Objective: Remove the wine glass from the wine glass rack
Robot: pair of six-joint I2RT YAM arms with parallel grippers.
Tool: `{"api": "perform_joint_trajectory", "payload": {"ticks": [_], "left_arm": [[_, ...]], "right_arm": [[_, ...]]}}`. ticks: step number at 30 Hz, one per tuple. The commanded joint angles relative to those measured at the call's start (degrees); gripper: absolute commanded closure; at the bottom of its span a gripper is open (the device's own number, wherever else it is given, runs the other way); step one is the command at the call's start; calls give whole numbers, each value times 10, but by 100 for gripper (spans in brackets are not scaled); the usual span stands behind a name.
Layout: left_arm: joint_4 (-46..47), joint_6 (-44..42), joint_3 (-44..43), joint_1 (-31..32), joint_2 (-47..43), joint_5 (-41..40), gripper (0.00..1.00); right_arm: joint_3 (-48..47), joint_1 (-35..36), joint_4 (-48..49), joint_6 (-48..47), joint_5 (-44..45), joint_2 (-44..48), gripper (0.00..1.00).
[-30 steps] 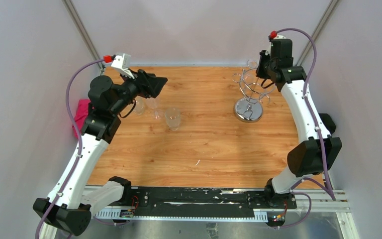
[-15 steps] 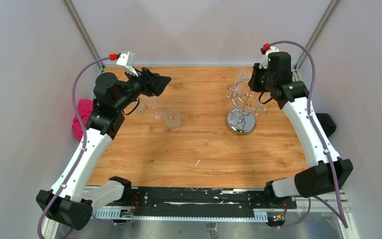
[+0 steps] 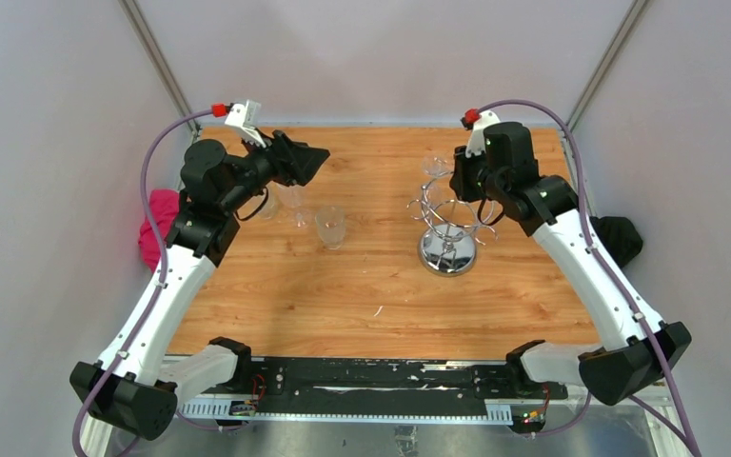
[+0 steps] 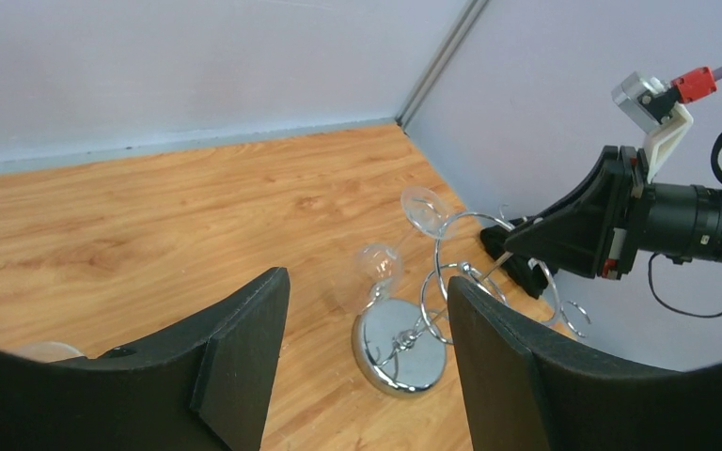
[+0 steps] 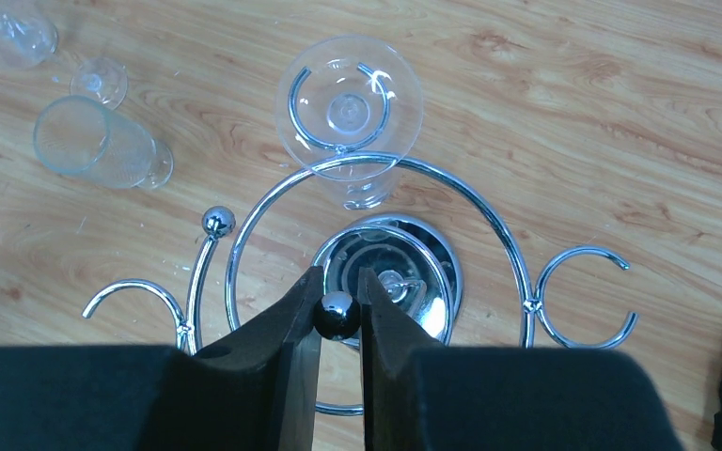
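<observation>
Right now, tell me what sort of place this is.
Probably a robot lab cell: plain grey walls enclose a wooden table, a left arm and a right arm bolted at its edge.

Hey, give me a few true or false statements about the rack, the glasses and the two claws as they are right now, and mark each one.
1. The right claw is shut on the ball knob at the top of the rack. True.
2. The left claw grips a glass. False: it is open and empty, away from the rack.
3. A wine glass hangs upside down from the rack. True.
4. Every hook holds a glass. False: the side hooks in the right wrist view are empty.
5. No glasses are off the rack. False: several glasses sit on the table near the left arm.
</observation>
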State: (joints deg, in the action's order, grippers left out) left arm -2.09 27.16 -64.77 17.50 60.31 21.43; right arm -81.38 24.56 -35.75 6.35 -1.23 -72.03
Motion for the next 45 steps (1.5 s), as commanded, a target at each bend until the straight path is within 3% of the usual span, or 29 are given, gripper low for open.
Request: {"api": "perform_joint_trajectory", "payload": {"ticks": [1,24,29,34,40,45], "left_arm": [[15,7,11,4,0,15,32],[18,46,-5,4,51,60,32],[41,53,-9,4,60,69,32],[71,81,-21,4,81,94,31],[77,104,-45,4,109,114,26],[97,128,-77,4,152,147,24]], "right_arm": [[-2,42,51,-11,35,43,100],[44,90,34,-9,85,47,100],[41,92,35,-6,92,50,79],[30,91,36,-6,99,56,49],[28,93,33,-3,102,77,37],[38,93,51,4,120,121,35]]}}
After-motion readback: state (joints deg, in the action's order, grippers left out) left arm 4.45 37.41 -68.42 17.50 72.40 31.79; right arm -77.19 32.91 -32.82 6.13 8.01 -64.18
